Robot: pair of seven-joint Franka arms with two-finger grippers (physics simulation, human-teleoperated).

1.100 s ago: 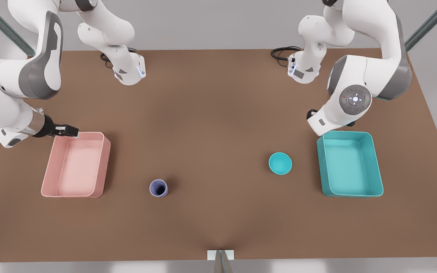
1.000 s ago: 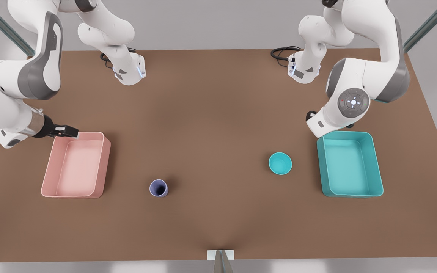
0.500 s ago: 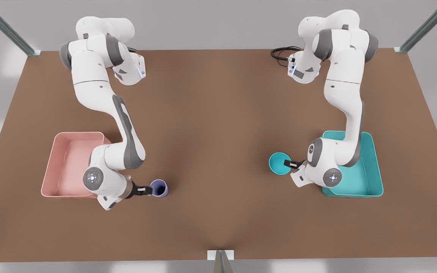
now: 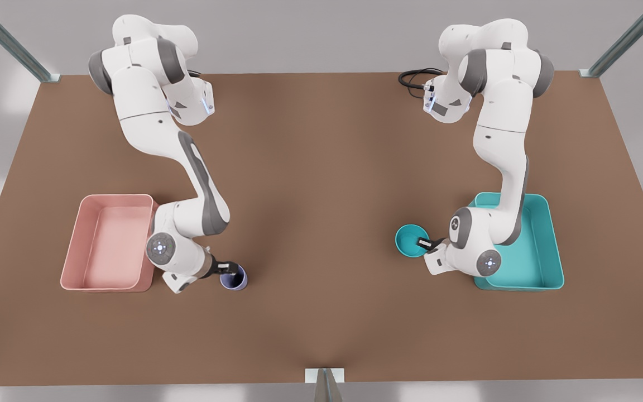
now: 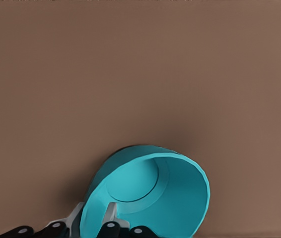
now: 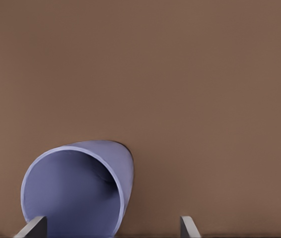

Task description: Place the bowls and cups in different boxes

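Brown table (image 4: 321, 184), black cable (image 4: 413, 78) at far edge — metal struts (image 4: 628, 36) at corners

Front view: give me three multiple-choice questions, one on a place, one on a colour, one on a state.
1. Where is the lavender cup?
A. in the pink box
B. on the table
C. in the teal box

2. What colour is the box nearest the bowl?
A. pink
B. teal
C. white

3. The right hand at the cup is:
A. open
B. shut
C. holding the bowl

Answers:
1 B, the cup stands on the bare table.
2 B, the teal box lies beside the bowl, where the left hand is at its rim.
3 A, its fingers stand wide apart in the right wrist view.
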